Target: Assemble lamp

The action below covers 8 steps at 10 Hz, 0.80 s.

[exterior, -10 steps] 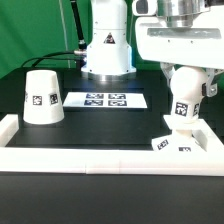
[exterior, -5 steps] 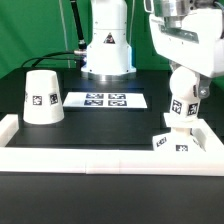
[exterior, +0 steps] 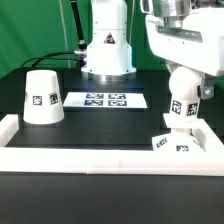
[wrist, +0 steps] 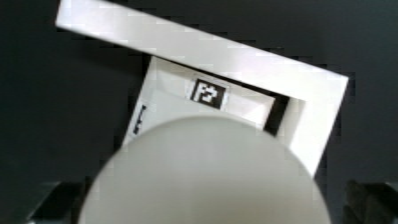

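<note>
— Standing on the black table (exterior: 100,135), exterior view's left: shade (exterior: 42,97), wide end down, alone.
— Base plate (exterior: 195,140)?
— Exterior view's right, near the front edge. Bulb (exterior: 179,103) upright on it, gripper (exterior: 183,92) clamped around the bulb.

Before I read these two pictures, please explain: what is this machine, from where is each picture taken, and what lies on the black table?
The machine is a robot arm ending in a two-finger gripper. One picture comes from a camera off the arm and sees the whole table; the other from a camera on the wrist. On the table lie white lamp parts: a cone shade at the exterior view's left, a flat base at its right, the ball bulb standing on it. The big round shape in the wrist view is that bulb. The gripper is around the bulb; whether it clamps it I cannot tell. The flat tagged strip is the marker board.
</note>
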Motion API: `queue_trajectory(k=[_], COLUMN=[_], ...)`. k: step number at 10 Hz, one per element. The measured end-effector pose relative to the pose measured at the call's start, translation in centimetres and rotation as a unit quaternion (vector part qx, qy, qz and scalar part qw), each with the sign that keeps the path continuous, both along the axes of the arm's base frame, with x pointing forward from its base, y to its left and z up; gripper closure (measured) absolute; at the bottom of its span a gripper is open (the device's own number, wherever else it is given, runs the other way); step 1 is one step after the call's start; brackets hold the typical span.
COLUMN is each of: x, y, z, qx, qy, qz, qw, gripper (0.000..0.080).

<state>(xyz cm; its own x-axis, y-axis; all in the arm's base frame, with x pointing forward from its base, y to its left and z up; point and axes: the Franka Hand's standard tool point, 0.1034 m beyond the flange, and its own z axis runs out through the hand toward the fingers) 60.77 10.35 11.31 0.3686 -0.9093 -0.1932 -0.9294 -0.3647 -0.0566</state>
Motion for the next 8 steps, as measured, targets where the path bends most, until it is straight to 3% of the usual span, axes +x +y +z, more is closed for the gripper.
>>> queue_trajectory(k=[3,8], x=[0.02,-0.01], y=[0.46,0.34], z=[0.05,-0.06], qx=[0.003,0.007], qy=[-0.028,-0.062], qz=[0.146,0.315], qw=[0.989,0.947], gripper=[0.0101,0.0101])
